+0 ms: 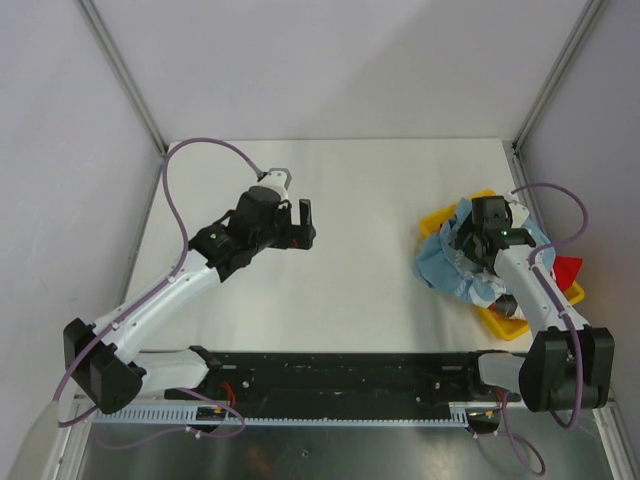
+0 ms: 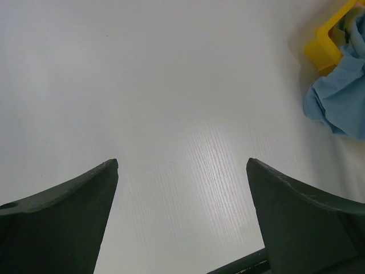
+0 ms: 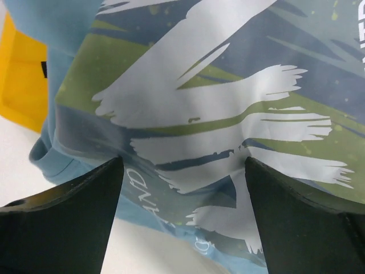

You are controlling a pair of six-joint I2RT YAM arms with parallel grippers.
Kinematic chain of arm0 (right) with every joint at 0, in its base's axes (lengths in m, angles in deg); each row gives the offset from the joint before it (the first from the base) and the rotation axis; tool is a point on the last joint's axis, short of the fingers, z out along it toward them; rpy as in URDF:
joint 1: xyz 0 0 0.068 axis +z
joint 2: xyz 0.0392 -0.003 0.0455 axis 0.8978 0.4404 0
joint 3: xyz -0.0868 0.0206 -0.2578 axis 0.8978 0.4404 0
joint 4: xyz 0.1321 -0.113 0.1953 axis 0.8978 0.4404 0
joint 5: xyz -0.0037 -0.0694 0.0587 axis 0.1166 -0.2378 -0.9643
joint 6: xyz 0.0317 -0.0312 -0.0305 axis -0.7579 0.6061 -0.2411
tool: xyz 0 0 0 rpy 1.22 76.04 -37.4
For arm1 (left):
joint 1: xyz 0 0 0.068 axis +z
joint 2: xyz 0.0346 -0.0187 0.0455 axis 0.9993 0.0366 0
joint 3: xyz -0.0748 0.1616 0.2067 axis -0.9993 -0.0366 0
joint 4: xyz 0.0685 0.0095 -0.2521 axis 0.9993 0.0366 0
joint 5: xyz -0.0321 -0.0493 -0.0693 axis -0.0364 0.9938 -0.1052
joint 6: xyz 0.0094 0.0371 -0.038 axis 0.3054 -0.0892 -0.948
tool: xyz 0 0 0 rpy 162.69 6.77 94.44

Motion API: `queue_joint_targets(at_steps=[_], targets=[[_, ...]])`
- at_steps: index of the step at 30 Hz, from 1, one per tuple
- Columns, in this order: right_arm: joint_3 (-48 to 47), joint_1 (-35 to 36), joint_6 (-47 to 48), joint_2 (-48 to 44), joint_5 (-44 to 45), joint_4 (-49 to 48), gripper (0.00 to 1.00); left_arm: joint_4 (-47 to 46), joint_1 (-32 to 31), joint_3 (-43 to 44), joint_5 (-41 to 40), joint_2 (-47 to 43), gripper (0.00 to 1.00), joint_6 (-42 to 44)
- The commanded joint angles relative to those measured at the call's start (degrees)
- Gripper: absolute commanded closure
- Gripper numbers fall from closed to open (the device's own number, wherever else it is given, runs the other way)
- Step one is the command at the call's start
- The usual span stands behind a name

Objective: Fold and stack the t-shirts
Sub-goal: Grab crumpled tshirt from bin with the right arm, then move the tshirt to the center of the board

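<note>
The light blue t-shirt (image 1: 440, 262) lies crumpled, hanging over the left side of the yellow bin (image 1: 507, 325) onto the table. A bit of the red t-shirt (image 1: 567, 270) shows in the bin behind the right arm. My right gripper (image 1: 466, 248) is open, right above the blue shirt. In the right wrist view the shirt's white and green print (image 3: 188, 97) fills the frame, and the gripper (image 3: 182, 162) has its fingers spread on either side of the cloth. My left gripper (image 1: 300, 222) is open and empty over the bare table middle; in its wrist view (image 2: 182, 162) nothing lies between the fingers.
The yellow bin's corner (image 2: 328, 43) and the blue shirt (image 2: 342, 97) show at the upper right of the left wrist view. The bin's wall (image 3: 20, 74) shows at the left of the right wrist view. Grey walls enclose the table on three sides.
</note>
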Motion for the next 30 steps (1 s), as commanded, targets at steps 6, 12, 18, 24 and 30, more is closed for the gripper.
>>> queue_joint_targets(at_steps=[6, 12, 18, 24, 30], targets=[[-0.2, -2.6, 1.2, -4.7, 0.6, -3.1, 0.84, -1.4, 0.1, 0.5, -0.2, -1.6, 0.01, 1.6], [-9.6, -3.1, 2.7, -10.8, -0.3, 5.2, 1.0, -1.3, 0.1, 1.7, -0.4, -3.3, 0.01, 2.3], [-23.7, -2.8, 4.4, -13.1, -5.6, 9.3, 1.0, -1.2, 0.2, 2.5, -1.8, -6.4, 0.01, 3.3], [-38.0, 4.9, 4.9, -9.3, -5.3, 7.2, 1.0, -0.7, 0.2, 3.6, -3.1, -8.3, 0.0, 3.6], [-53.0, 22.3, 7.0, 2.6, 2.7, 2.3, 1.0, -0.1, 0.2, 4.1, -3.9, -10.1, 0.01, 3.0]])
